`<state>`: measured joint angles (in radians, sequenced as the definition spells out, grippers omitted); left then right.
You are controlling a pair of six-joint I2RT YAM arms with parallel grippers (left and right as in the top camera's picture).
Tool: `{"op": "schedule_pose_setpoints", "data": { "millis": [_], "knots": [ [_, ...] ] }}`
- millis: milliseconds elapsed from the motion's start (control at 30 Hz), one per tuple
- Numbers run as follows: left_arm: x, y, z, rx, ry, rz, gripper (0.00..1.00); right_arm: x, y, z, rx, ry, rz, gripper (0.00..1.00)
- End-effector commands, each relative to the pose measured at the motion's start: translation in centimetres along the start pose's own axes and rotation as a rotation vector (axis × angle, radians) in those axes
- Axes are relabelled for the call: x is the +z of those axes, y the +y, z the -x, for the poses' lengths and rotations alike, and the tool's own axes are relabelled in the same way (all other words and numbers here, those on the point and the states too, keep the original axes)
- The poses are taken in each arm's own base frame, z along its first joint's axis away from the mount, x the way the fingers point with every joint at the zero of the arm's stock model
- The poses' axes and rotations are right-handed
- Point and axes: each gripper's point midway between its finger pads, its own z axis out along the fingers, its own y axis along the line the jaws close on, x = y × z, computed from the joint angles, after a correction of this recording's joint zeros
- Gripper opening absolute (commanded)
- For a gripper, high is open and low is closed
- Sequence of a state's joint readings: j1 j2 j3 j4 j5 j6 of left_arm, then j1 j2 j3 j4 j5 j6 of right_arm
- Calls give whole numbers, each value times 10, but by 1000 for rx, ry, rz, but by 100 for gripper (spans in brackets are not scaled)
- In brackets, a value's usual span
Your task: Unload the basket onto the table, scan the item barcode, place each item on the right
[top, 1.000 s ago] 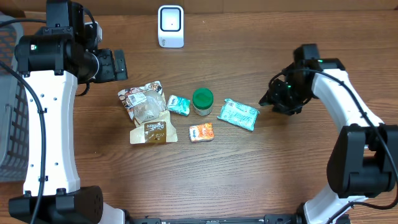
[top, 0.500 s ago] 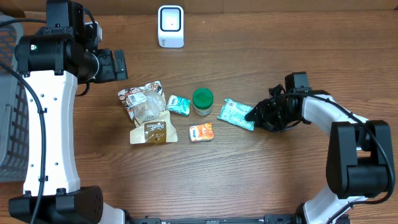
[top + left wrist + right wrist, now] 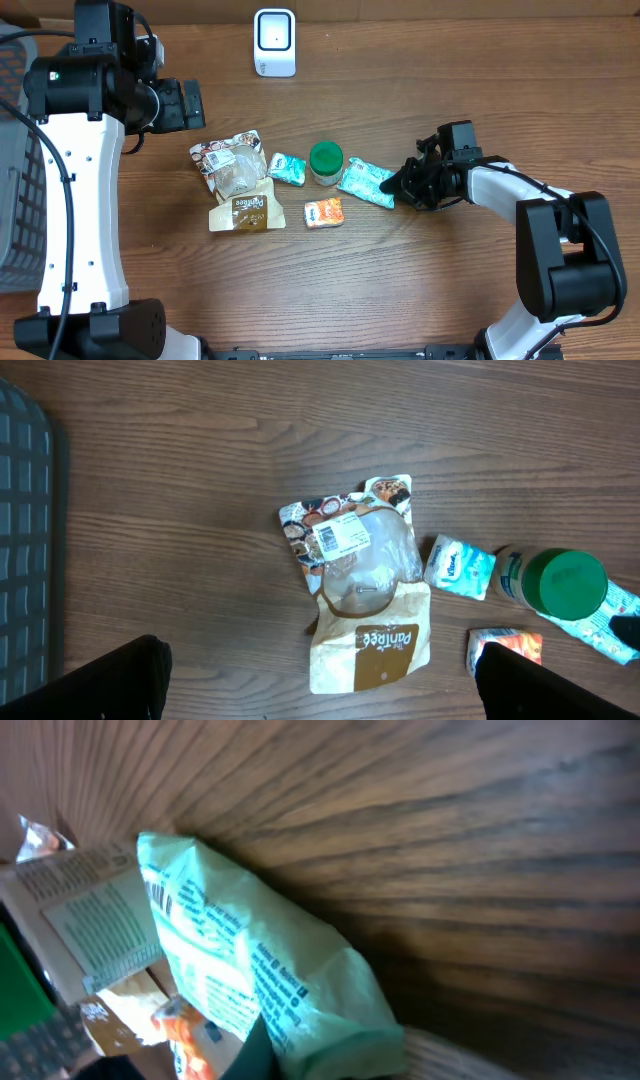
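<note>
Green pouch and right claw: the green pouch (image 3: 365, 182) lies on the worktop (image 3: 430, 290), touching or nearly touching the green-lidded jar (image 3: 326, 162) on its left. The right claw (image 3: 402, 185) is low at the pouch's right edge. Its jaws are drawn fully together, apparently nipping that edge of film.
Right wrist view: the pouch fills the left half, printed side showing, with a small barcode (image 3: 160, 898) near its upper corner. Whether the film is truly trapped cannot be confirmed.
Just changed: a second ago the right claw stood off to the right of the pouch. It has since come in, dropped and closed, and the pouch has slid and turned a little toward the jar.
Meaning for the task: the grasp looks freshly made. Lifting the pouch and presenting it to the scanner is not yet done.
Scanner: the white scanner (image 3: 274, 42) stands at the far edge, well apart from the pouch.
Left claw: the left claw (image 3: 190, 105) is spread wide, holds nothing and hangs above the left side of the worktop.
Count, items: one green pouch, one green-lidded jar, one teal packet (image 3: 288, 168), one orange packet (image 3: 323, 212), and what look like two overlapping snack bags (image 3: 238, 185).
Count, other: one scanner, one grey basket (image 3: 15, 200) at the left edge, two arms.
</note>
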<state>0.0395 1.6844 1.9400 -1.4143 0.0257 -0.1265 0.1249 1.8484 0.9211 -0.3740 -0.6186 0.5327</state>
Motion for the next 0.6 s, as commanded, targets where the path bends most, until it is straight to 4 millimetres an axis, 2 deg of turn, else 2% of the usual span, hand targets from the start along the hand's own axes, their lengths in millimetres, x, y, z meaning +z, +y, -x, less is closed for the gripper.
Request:
{"op": "schedule_pose_setpoints", "data": {
  "millis": [0, 133, 200, 300, 400, 433, 467, 567],
  "knots": [
    [-2, 0, 3, 19, -11, 2, 100, 2, -6, 3, 25, -9, -15, 4],
    [-2, 0, 3, 19, -11, 2, 100, -8, 18, 7, -44, 0, 67, 4],
    [-2, 0, 3, 19, -11, 2, 99, -21, 30, 11, -64, -18, 90, 4],
    [-2, 0, 3, 19, -11, 2, 100, -49, 46, 19, -92, -65, 108, 4],
    [-2, 0, 3, 19, -11, 2, 99, -89, 62, 26, -112, -133, 128, 4],
    [-2, 0, 3, 19, -11, 2, 100, -100, 66, 28, -119, -151, 136, 4],
    [-2, 0, 3, 19, -11, 2, 100, -120, 76, 28, -139, -178, 158, 4],
    [-2, 0, 3, 19, -11, 2, 99, -147, 94, 25, -163, -205, 202, 4]
  ]
}}
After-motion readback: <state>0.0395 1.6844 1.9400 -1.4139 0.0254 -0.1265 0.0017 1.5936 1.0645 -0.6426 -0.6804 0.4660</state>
